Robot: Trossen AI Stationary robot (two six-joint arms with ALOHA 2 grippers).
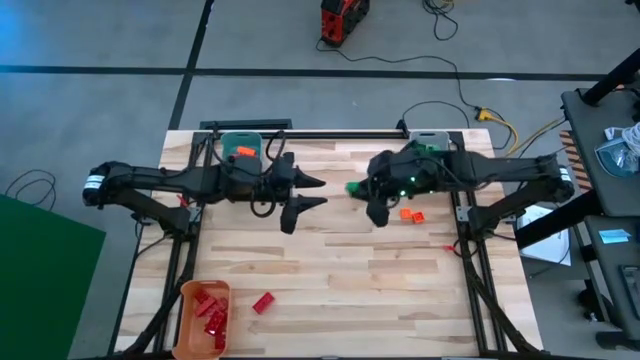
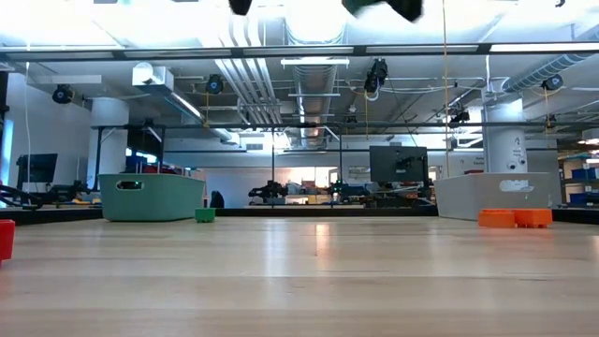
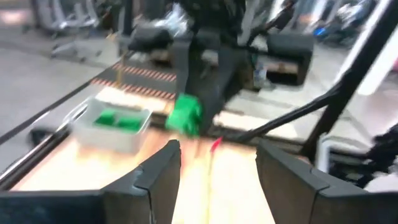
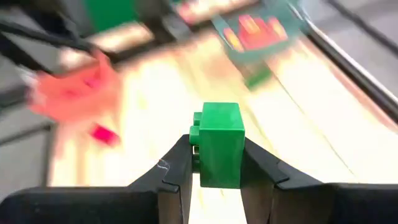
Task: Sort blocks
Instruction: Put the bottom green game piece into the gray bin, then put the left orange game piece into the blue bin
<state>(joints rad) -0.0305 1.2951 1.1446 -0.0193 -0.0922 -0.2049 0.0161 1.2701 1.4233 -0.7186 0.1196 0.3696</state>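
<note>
Blocks are being sorted by colour. From above, the right tool [image 1: 362,190] is seen mid-tabletop [image 1: 330,270], pinching a green block [image 1: 355,187], apparently for carrying to the grey bin [image 1: 428,141]. The left tool [image 1: 312,192] waits spread. In the right wrist view, the green block [image 4: 220,144] is clamped upright.

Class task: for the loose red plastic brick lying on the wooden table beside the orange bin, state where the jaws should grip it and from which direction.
Grip the red plastic brick across its two long flat sides, coming straight down from above. It lies skewed, so turn the jaws to match. The orange bin stands close alongside.
</note>
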